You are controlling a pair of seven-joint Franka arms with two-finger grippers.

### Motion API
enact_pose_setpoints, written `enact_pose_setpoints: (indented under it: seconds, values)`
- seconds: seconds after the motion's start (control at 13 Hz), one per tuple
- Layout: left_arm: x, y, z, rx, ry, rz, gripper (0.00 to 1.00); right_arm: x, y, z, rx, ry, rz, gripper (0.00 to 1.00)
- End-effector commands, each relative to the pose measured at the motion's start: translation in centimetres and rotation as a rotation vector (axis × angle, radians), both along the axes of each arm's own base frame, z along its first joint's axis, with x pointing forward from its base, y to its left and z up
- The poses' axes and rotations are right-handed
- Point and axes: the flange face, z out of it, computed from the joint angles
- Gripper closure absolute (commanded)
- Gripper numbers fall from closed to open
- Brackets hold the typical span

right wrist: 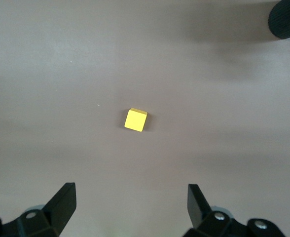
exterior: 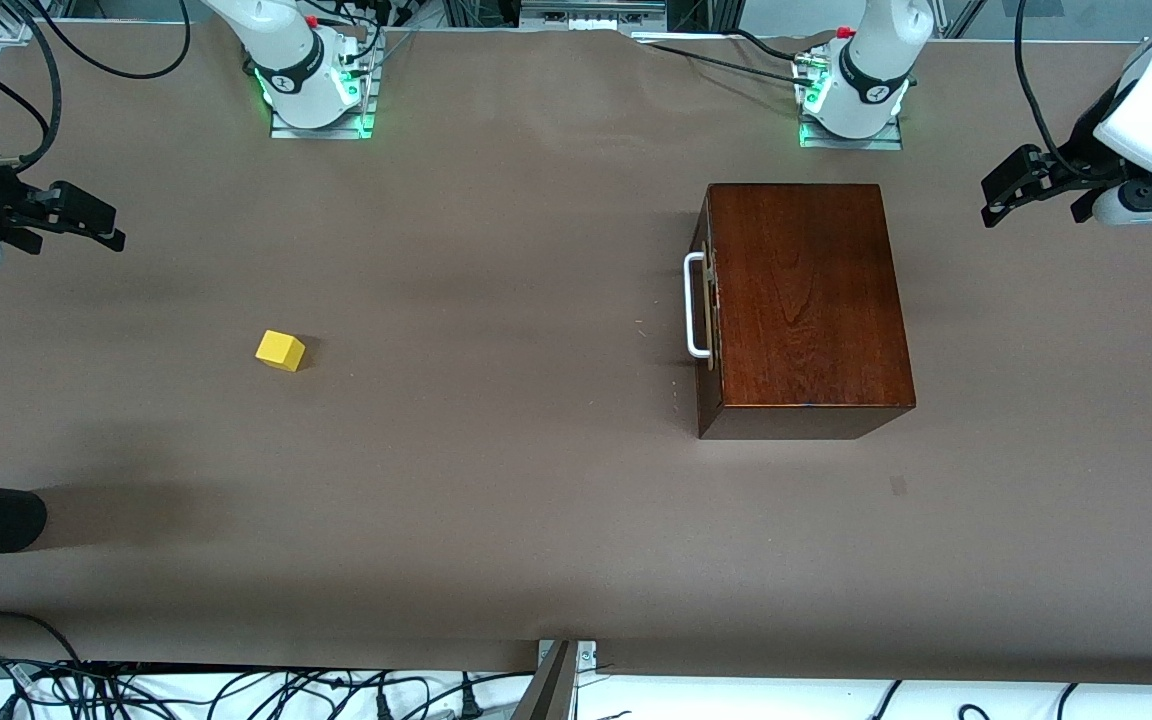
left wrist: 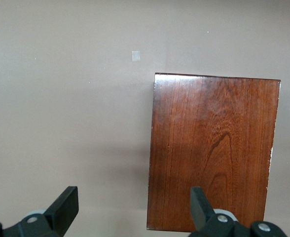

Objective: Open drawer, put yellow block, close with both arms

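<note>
Robot lab: bolted arm bases [exterior: 318,90], cables [exterior: 236,695]

The glossy dark mahogany box's drawer [exterior: 708,305] sits shut; the small yellow cube [exterior: 280,350] lies well apart on the table.

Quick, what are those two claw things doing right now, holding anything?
Left gripper: open, holding nothing, up over the table beside the wooden box.
Right gripper: open, holding nothing, up above the yellow block.
</note>
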Motion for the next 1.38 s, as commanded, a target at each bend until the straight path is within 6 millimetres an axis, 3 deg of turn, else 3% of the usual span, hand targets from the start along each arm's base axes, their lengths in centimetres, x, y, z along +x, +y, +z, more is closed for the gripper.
enact_pose_setpoints:
  seconds: [0.0,1.0,1.31]
  values:
    - [-0.1,0.3,0.8,-0.015,0.0,0.003,0.0,0.2,-0.4,0.4,-0.012,-0.007,-0.003,0.0]
    - [-0.1,0.5,0.6,-0.009,0.009,0.0,0.0,0.7,-0.2,-0.9,-0.012,0.014,0.001,0.0]
    - [-0.2,-0.6,0.5,-0.003,0.017,-0.013,0.0,0.9,-0.2,-1.3,-0.01,0.02,0.0,0.0]
